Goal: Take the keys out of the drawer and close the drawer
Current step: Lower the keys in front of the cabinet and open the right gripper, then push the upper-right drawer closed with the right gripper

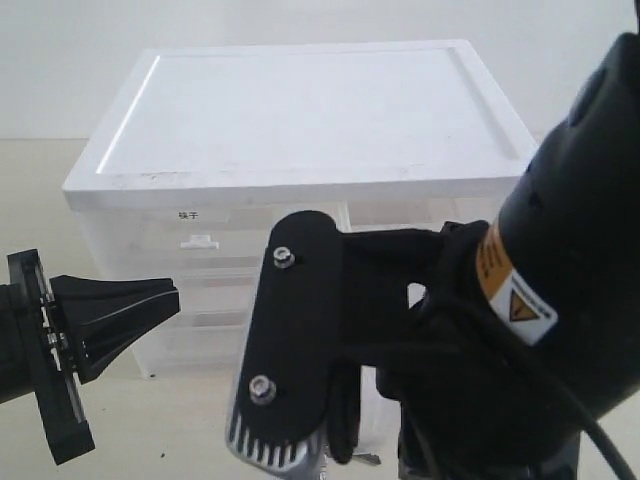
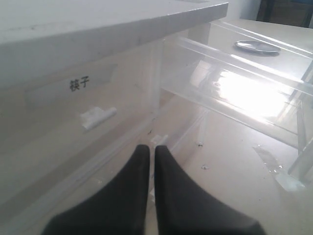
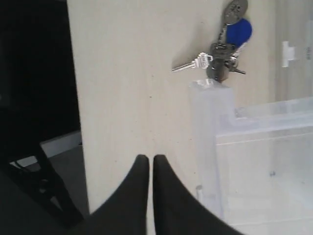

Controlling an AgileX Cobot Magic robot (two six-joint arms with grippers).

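L gripper [image 2: 151, 152]: black tapered fingers pressed together, empty, near twin drawer [image 2: 63, 115] w/ bold label. Cabinet [image 1: 300, 110]: flat matte white top, translucent fronts. Drawer [image 3: 210, 127] is pulled out, clear plastic. Keys [image 3: 226, 46], silver w/ round blue fob [image 3: 239, 30], lie on beige table [image 3: 132, 73] by its corner. R gripper [image 3: 150, 161] is closed, empty.

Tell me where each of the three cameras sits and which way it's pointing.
Exterior: off the arms, facing the front of the white-topped cabinet; the left gripper shows low on the left and the right arm fills the right foreground.
Left wrist: on the left arm, looking past its shut gripper at the bold-labelled drawer.
Right wrist: on the right arm, looking down past the shut right gripper at the keys on the table.
Shared: exterior and left wrist both show that drawer's white tab handle.
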